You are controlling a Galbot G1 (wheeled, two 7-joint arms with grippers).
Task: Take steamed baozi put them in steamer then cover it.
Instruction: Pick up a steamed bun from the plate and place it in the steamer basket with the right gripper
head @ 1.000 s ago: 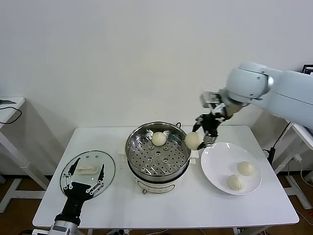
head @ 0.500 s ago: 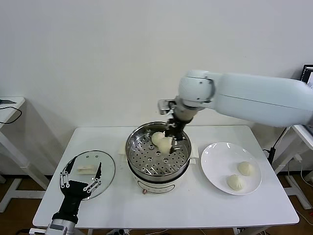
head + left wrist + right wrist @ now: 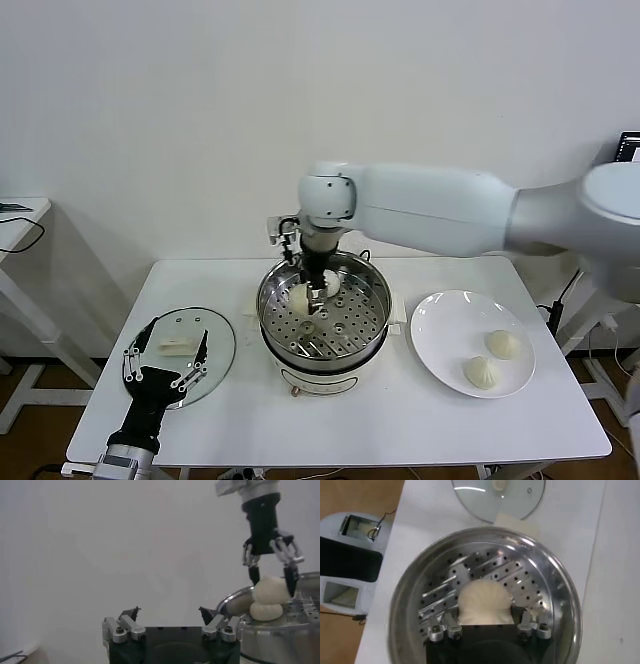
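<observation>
Four baozi in all. The right gripper (image 3: pixel 305 297) clasps one bun (image 3: pixel 299 297) over the steamer (image 3: pixel 322 318); a second bun (image 3: pixel 325 284) lies just behind it on the tray. Two more (image 3: pixel 503 344) sit on the plate (image 3: pixel 440 330), well off to its right. The left gripper (image 3: pixel 165 362), fingers spread wide, hovers over one lid (image 3: pixel 222 341).

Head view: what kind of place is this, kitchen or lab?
Probably a lab or test room staged as a kitchen task, not a real kitchen: bare white wall, a plain white table holding only the steamer, glass cover and white plate of baozi, with more white desks at either side.
</observation>
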